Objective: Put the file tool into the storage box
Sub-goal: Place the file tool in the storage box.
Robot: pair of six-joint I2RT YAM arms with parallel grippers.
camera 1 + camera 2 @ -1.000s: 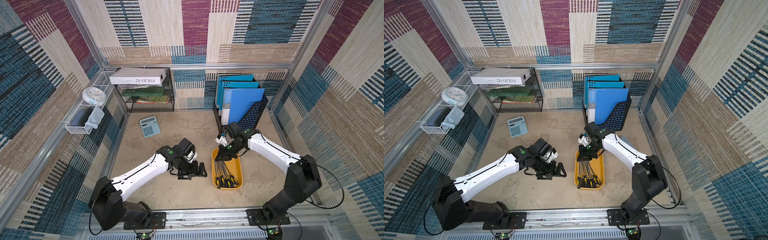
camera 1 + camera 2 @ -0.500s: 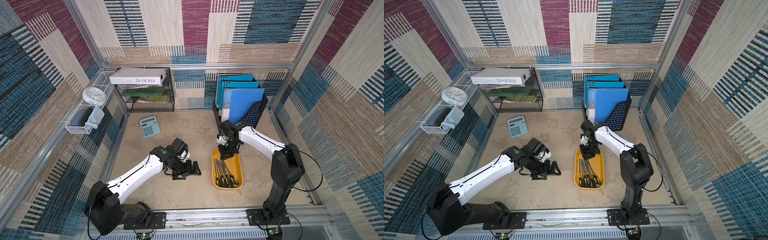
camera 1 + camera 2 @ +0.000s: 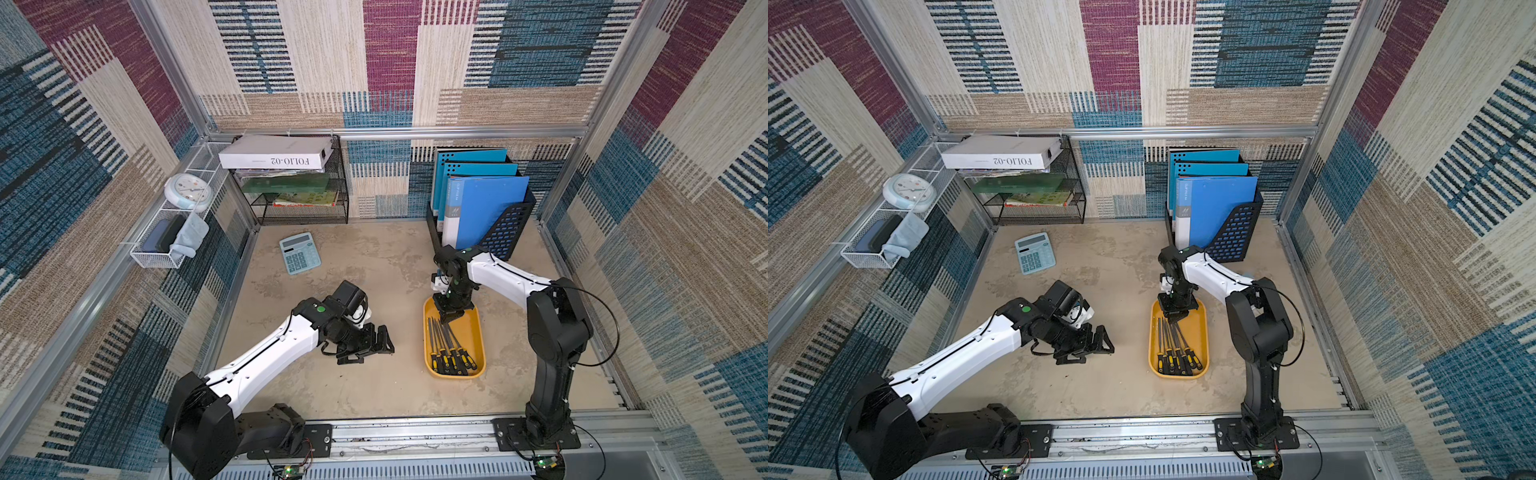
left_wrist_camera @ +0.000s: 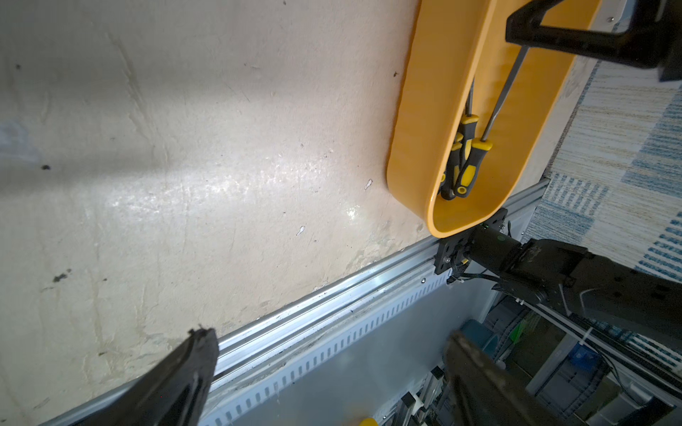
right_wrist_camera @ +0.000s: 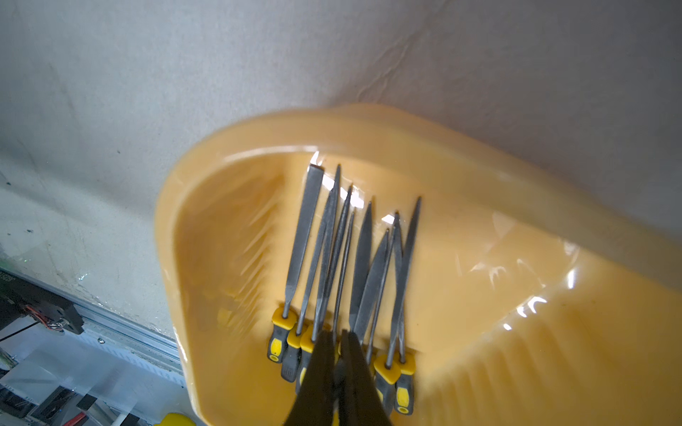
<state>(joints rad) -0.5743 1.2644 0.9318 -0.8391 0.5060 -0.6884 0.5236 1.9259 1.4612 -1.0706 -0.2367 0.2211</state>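
Where the metal rail (image 3: 415, 436) closes the front of the cell, the beige table (image 3: 374, 266) begins, dull, with dark stains and small scratches. Low over it on the left hangs the left gripper (image 3: 376, 347), its jaws wide apart and nothing between them. In the left wrist view its fingers (image 4: 184, 372) are cut off by the frame edge. On the right the box (image 3: 473, 328) lies flat on the table. The files (image 3: 449, 349) lie inside it side by side, handles toward the rail, tips away.

The right gripper (image 3: 451, 316) hangs over the far end of the box, jaws pressed together; whether it touches a file I cannot tell. It covers that end in both top views. In the right wrist view it hides some handles, and the box rim is blurred.

Further back a calculator (image 3: 300, 252) lies alone. At the back wall stand a black holder (image 3: 505, 230) with blue folders (image 3: 486, 203) and a wire rack (image 3: 305, 195), whose papers are hard to make out. The walls (image 3: 390, 50) are woven patchwork panels in blue, beige and purple.
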